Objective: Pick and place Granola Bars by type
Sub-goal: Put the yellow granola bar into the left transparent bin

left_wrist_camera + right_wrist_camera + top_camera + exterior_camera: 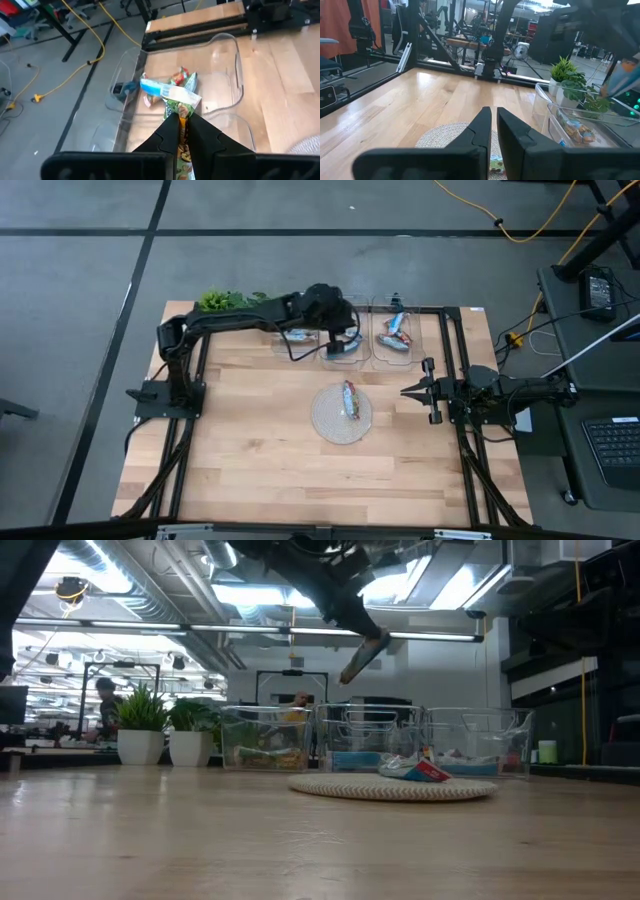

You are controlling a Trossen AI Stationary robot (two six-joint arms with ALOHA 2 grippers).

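a green granola bar [181, 131] is held tight in the left gripper [182, 134] right above the middle bin [230, 65], long end pointing down, so it still needs carrying left to the left bin before dropping.

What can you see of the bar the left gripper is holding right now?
The granola bar is a flat oblong in a shiny, mostly green wrapper with some yellow print. It is pinched between the shut fingers of the left gripper, one end sticking out past the fingertips. It hangs in the air above a clear plastic bin at the table's far edge, over other wrapped bars lying inside. Only the gripper touches it.
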